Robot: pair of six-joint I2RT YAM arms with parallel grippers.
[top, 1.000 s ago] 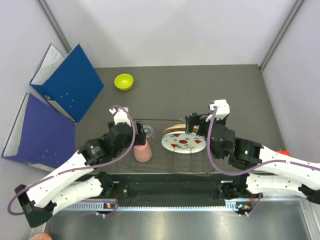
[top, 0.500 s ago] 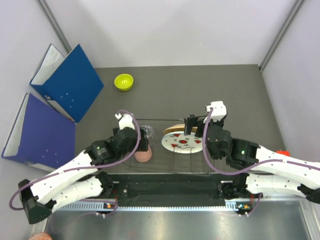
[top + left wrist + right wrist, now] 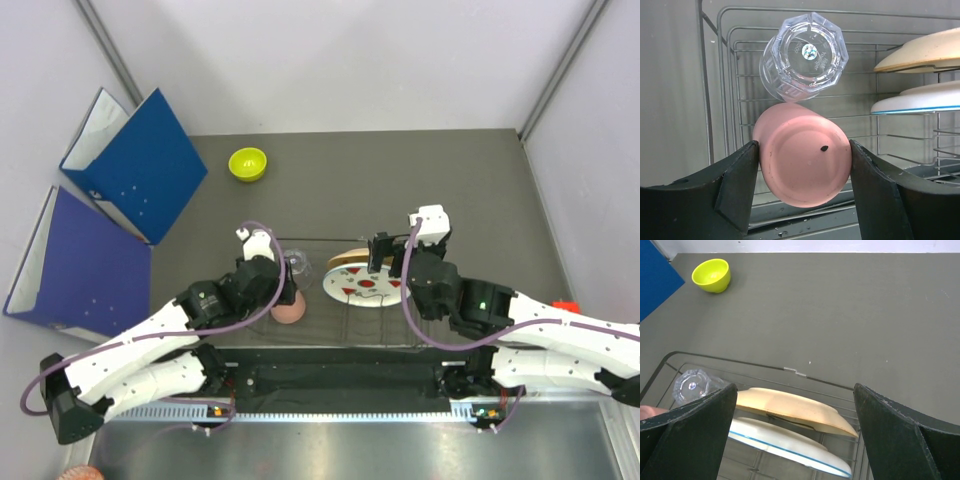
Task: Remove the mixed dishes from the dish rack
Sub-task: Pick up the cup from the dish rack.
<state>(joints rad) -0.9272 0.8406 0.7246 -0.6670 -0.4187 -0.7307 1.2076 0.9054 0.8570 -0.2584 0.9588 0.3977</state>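
Note:
The black wire dish rack (image 3: 322, 240) stands between my arms. A salmon-pink cup (image 3: 289, 313) stands upside down in its left end, next to a clear glass tumbler (image 3: 297, 264). My left gripper (image 3: 279, 296) is down over the cup (image 3: 802, 167), with both fingers pressed on its sides. The tan plate (image 3: 347, 260) and the white red-marked plate (image 3: 365, 289) lean in the rack's middle. My right gripper (image 3: 386, 262) hangs open over them, touching neither (image 3: 795, 388). The lime-green bowl (image 3: 248, 163) sits on the table at the far left.
Two blue ring binders (image 3: 140, 160) (image 3: 75, 262) stand open at the left edge. A small orange-red block (image 3: 568, 303) lies at the right edge. Grey walls close in the table behind and on both sides.
My left gripper has come down and forward over the pink cup and its fingers now hold the cup's sides. My right gripper has come down slightly over the plates.

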